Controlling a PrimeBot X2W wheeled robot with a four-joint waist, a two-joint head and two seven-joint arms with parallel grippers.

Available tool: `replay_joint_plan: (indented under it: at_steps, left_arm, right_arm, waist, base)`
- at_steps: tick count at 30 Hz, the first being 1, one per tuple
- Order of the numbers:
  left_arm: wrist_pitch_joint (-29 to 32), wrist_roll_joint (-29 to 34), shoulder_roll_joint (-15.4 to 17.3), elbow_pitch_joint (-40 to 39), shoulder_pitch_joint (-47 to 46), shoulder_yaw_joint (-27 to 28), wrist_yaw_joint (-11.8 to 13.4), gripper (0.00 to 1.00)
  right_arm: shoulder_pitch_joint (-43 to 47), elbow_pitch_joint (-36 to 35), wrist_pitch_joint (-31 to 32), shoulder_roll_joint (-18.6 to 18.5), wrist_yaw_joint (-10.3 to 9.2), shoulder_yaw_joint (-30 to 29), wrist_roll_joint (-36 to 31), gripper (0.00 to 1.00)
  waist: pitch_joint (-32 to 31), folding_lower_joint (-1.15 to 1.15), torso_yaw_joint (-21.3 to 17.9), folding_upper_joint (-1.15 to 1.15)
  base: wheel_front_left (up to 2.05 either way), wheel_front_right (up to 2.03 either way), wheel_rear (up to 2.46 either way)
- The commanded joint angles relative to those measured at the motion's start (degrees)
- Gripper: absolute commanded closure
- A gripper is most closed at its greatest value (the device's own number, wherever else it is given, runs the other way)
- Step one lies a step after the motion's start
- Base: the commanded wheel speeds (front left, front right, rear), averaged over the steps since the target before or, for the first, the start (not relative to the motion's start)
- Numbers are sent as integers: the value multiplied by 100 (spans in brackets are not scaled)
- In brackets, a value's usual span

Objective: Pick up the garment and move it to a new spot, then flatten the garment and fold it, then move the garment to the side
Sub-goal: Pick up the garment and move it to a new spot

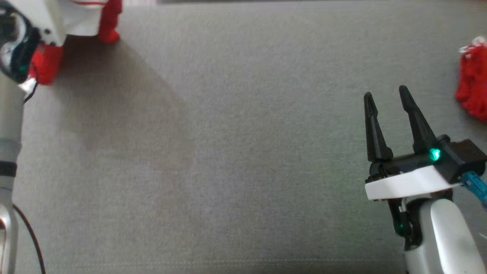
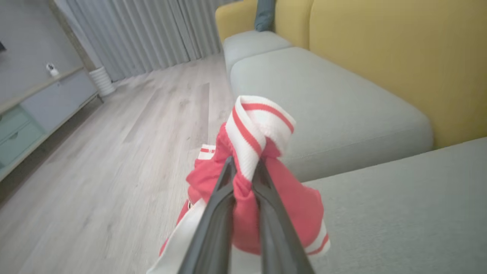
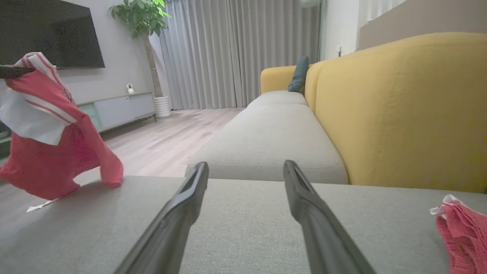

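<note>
The garment is red with white, red-striped ribbed trim. My left gripper is shut on a bunched fold of it near the striped band. The rest of the cloth hangs below the fingers. In the head view the garment hangs at the top left beside my left arm, above the grey cushion. From the right wrist view the garment dangles with its lowest tip about at the cushion's surface. My right gripper stands open at the lower right over bare cushion, with nothing between its fingers.
A second red cloth lies on the cushion at the far right, close to my right gripper. A yellow sofa back rises on one side. Wood floor, a TV cabinet and curtains lie past the cushion's edge.
</note>
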Motion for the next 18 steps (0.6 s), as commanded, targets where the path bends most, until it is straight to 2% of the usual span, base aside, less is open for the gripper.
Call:
replay_joint_plan:
  at_steps: [1, 8, 14, 18]
  left_arm:
    - [9, 0, 216, -344, -488, 65, -29, 100]
    - [-60, -450, -155, -1188, -742, -670, -32, 100]
    - [-301, -1013, -656, -1755, -869, -882, -33, 100]
    - [-294, -1201, -693, -1851, -606, -952, -33, 100]
  right_arm:
    - [17, -146, -71, -13, 37, 92, 71, 0]
    - [136, -25, -178, -13, 37, 7, 215, 0]
    - [190, -41, -214, -13, 37, -41, 276, 0]
    - [194, -43, -238, -13, 37, -51, 315, 0]
  waist:
    - [-264, 0, -203, 0]
    - [-528, 0, -654, 0]
    - [-403, 0, -1089, 0]
    - [-252, 0, -1193, 0]
  base:
    - [0, 0, 0]
    - [0, 0, 0]
    - [0, 0, 0]
    - [0, 0, 0]
